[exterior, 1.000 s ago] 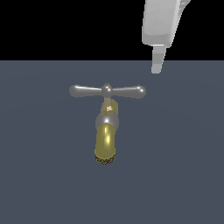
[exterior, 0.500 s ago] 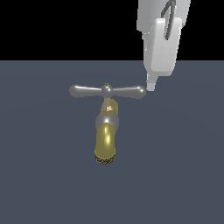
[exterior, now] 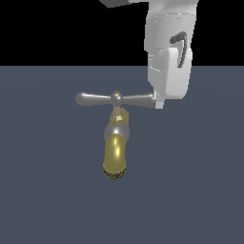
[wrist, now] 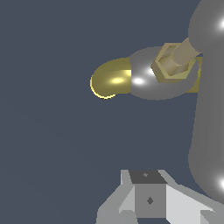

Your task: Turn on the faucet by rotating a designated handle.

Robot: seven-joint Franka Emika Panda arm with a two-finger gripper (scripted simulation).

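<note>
Front-on exterior; close wrist (shared faucet (exterior: 115, 143))

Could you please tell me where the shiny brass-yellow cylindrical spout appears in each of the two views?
Exterior view: the shiny brass-yellow cylindrical spout sits below centre, under the slim silver crossbar handle.
Wrist view: it shows foreshortened, as a rounded gold shape on the dark floor.
Shared landmark: the silver ball joint touching the spout.
</note>
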